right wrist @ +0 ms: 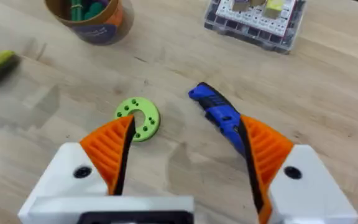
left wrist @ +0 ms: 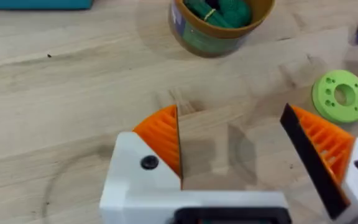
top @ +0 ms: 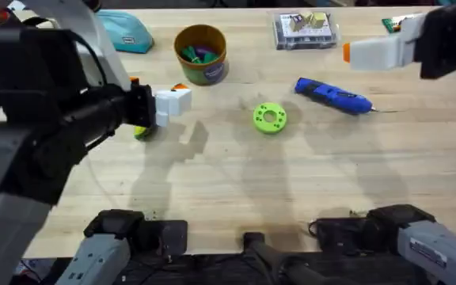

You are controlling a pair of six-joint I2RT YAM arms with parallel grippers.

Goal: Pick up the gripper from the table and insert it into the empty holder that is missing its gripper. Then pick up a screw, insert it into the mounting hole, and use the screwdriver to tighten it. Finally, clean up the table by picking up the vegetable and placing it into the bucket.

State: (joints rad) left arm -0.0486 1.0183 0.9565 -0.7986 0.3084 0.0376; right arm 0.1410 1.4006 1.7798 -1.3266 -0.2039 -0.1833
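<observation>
Orange ribbed pads on both arms' fingers were spread, nothing between them. Left gripper (left wrist: 232, 155) hung over bare butcher-block surface (top: 236, 182), in the overhead view just beside the vegetable (top: 142, 132), which lay yellow-green right under its white tip. Right gripper (right wrist: 185, 158) was raised over the far right of the surface, fingers released, the screwdriver (right wrist: 219, 116) lying just past its fingertips in its wrist view.

Further out: green disc with holes (top: 270, 118) mid-surface, screwdriver between it and the right arm, bit pointing toward the right edge. Bucket (top: 201, 54) stood upright at the far side with green and purple bits inside, near the left arm. Teal pouch (top: 129, 33) sat left of it and a clear parts box (top: 305, 31) to its right.

Loose orange finger and holder: couldn't locate either, so couldn't tell whether the insertion or screw steps were done.

Judgement: the step in hand looked like cleanup, left arm on the vegetable. To do it well:
- centre the spread fingers across the vegetable's short axis, not end-on
- descend until the pads straddle it, then clench gently; it's small and may roll
- lift clear of the bucket rim before traversing
- release low over the opening
</observation>
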